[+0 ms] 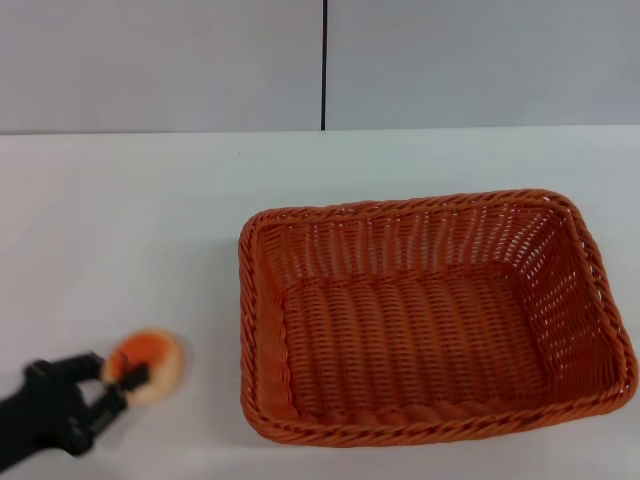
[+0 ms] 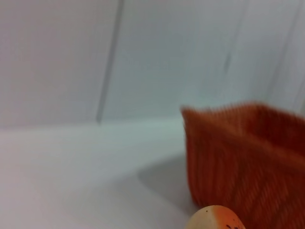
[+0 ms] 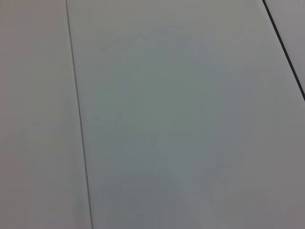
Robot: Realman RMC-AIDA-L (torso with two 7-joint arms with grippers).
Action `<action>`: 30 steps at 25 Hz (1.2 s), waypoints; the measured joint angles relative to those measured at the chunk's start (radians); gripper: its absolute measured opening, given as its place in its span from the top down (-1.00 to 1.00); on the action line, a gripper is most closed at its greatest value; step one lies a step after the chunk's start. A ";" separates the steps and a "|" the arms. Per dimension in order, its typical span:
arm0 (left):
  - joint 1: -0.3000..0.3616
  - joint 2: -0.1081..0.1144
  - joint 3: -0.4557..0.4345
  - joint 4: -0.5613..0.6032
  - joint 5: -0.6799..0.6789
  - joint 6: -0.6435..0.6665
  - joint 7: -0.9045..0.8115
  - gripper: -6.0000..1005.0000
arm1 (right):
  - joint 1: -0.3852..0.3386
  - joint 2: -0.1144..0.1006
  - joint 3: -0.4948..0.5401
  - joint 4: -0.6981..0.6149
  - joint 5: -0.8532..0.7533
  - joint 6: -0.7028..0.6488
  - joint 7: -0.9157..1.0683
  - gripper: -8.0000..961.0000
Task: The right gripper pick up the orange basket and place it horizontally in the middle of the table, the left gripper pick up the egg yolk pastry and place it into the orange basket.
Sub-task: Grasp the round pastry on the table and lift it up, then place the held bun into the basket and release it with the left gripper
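At the lower left of the head view, the left tool [image 1: 118, 388] pinches the pastry [image 1: 150, 364] between its black fingers, low over the white bench [image 1: 120, 220]. The bun looks light, soft and crumbly, best held gently by its sides. Just beyond, at centre right, the basket [image 1: 430, 320] lies lengthwise; its raised rim is the only obstacle. The right tool is out of view.
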 joint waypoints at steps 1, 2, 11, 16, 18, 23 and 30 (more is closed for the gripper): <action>0.004 0.004 -0.084 0.004 -0.001 0.050 0.000 0.38 | 0.000 0.000 0.000 0.000 0.000 0.000 0.000 -0.28; 0.004 0.004 -0.084 0.004 -0.001 0.050 0.000 0.42 | 0.000 0.000 0.000 0.000 0.000 0.000 0.000 -0.28; -0.017 0.020 -0.318 0.005 -0.004 0.345 0.002 0.59 | 0.008 0.001 0.000 0.011 0.000 -0.001 -0.009 -0.28; -0.074 -0.006 -0.288 -0.061 0.001 0.357 0.029 0.67 | 0.013 0.001 0.000 0.017 0.000 0.000 -0.010 -0.28; -0.124 -0.008 -0.236 -0.161 0.005 0.335 0.122 0.69 | 0.015 0.001 0.000 0.017 0.000 0.003 -0.010 -0.28; -0.219 -0.011 -0.170 -0.298 0.007 0.248 0.192 0.76 | 0.016 0.001 0.000 0.025 0.000 0.005 -0.010 -0.28; -0.286 -0.011 -0.064 -0.401 0.007 0.160 0.265 0.83 | 0.015 0.000 0.012 0.041 0.000 0.005 -0.010 -0.28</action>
